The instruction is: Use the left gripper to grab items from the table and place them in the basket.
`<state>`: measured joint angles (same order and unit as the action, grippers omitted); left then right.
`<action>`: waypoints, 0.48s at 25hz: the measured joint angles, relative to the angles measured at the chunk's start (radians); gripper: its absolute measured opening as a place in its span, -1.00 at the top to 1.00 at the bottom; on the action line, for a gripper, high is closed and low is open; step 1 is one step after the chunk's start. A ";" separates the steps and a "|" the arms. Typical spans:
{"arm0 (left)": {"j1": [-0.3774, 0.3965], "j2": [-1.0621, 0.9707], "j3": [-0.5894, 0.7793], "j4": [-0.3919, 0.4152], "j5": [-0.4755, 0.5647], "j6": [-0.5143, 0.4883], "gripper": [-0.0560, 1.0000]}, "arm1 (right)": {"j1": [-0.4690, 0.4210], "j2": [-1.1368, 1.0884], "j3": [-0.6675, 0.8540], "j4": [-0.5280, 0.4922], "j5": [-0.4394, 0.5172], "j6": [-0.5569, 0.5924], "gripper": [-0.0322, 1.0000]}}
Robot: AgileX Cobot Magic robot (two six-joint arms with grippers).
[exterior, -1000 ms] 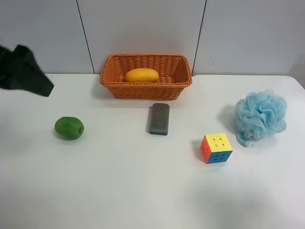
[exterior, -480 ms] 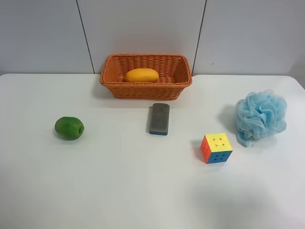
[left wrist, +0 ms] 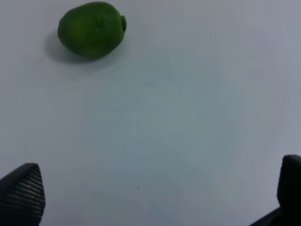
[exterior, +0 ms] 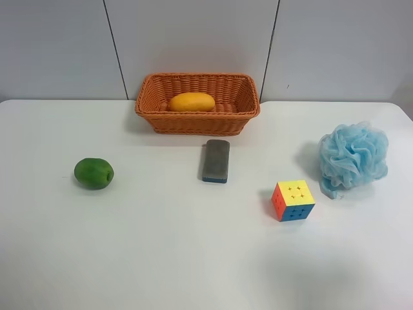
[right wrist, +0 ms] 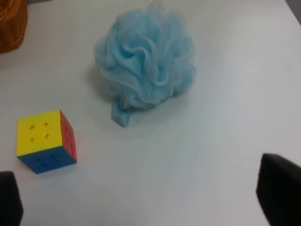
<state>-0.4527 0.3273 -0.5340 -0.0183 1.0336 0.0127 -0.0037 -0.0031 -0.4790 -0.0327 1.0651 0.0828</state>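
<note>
The wicker basket [exterior: 197, 102] stands at the back of the white table [exterior: 161, 245] with the yellow-orange mango [exterior: 191, 101] inside it. On the table lie the green fruit [exterior: 93, 173], the grey block with blue base [exterior: 215, 160], the puzzle cube [exterior: 293, 199] and the light-blue bath puff [exterior: 353, 157]. No arm shows in the exterior high view. In the left wrist view the left gripper [left wrist: 150, 197] is open and empty, its fingertips [left wrist: 22, 193] wide apart, well away from the green fruit [left wrist: 91, 29]. The right gripper [right wrist: 146, 197] is open and empty near the cube [right wrist: 44, 140] and the puff [right wrist: 146, 63].
Grey wall panels rise behind the table's far edge. A corner of the basket [right wrist: 11, 23] shows in the right wrist view.
One second ago a black arm showed at the exterior high view's left edge. It has since left that view. The items have not moved.
</note>
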 joint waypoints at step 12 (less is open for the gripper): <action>0.286 -0.212 0.022 0.000 0.020 0.000 -0.99 | 0.000 0.000 0.000 0.000 0.000 0.000 -0.98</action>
<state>-0.1672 0.1153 -0.5118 -0.0184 1.0538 0.0127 -0.0037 -0.0031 -0.4790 -0.0327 1.0651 0.0828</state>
